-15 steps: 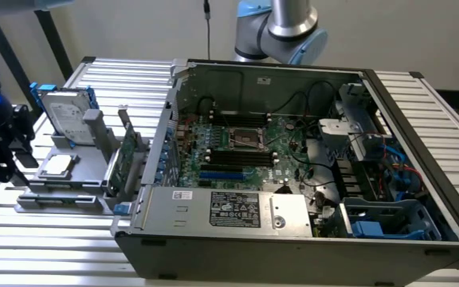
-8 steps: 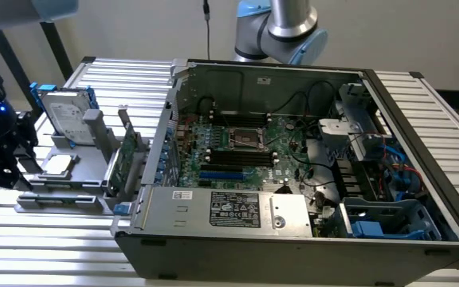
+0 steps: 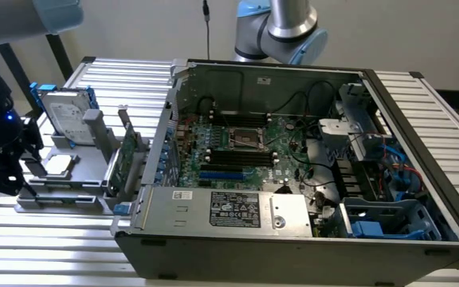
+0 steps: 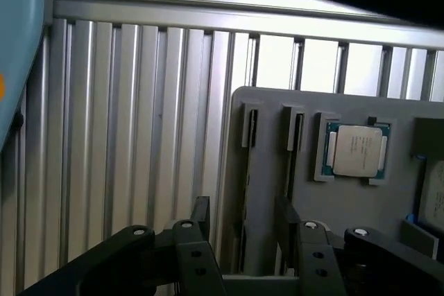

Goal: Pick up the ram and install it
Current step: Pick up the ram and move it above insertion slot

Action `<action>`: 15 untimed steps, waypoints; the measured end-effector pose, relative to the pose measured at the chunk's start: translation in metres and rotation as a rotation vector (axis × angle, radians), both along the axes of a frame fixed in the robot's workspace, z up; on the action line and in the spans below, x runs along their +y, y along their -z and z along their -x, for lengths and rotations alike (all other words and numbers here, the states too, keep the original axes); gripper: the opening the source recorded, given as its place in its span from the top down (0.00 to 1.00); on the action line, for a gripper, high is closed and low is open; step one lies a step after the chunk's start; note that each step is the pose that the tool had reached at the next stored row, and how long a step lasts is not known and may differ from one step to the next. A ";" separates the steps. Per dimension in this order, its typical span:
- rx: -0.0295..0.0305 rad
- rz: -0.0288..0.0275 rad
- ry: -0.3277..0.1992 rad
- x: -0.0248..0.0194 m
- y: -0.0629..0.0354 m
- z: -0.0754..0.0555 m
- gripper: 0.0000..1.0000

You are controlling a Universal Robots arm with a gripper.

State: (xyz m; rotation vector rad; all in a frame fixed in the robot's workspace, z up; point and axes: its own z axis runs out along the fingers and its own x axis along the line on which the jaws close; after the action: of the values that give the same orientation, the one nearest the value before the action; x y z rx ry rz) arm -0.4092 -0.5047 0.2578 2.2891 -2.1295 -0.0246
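Exterior view. An open dark metal computer case (image 3: 293, 239) lay on its side on the ribbed aluminium table (image 3: 38, 251). Its green motherboard (image 3: 238, 149) was exposed, with long black memory slots (image 3: 238, 158) beside the processor socket.

At the exterior view's left of the case stood a grey plastic parts holder (image 3: 86, 173). It carried:
- a silver hard drive (image 3: 66, 119), upright in blue brackets
- a square silver processor chip (image 3: 60, 166), flat in a recess
- a larger green expansion card (image 3: 129, 155), on edge just beside the case wall

My black pincer (image 3: 10, 176) hung low at the holder's end farthest from the case, near its front edge. I took the ram (image 3: 58, 201) to be the thin dark strip set on edge along the holder's front slot, well apart from the motherboard. I could not make out its colour or chips.

Wrist view. My two black fingers (image 4: 201, 216) stood well apart, the jaws open and gripping nothing. Between them I saw the holder's grey edge. Two narrow dark grooves (image 4: 250, 129) were cut side by side in the holder, and one ran down into the gap between the fingers. I could not tell whether the ram's thin edge sat in that groove. The processor chip lay just beside the grooves, and the table's ribs ran along the holder's other side.
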 end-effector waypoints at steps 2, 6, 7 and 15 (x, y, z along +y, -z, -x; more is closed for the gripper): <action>-0.0001 -0.0001 0.000 0.0000 0.0036 0.000 0.50; 0.0000 -0.0001 0.007 0.0000 0.0109 -0.001 0.50; 0.0000 -0.0001 0.011 0.0000 0.0128 -0.001 0.50; 0.0008 -0.0007 0.035 0.0001 0.0264 -0.002 0.50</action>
State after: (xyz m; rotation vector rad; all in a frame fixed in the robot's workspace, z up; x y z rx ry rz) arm -0.4069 -0.5047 0.2314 2.2516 -2.1695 -0.0266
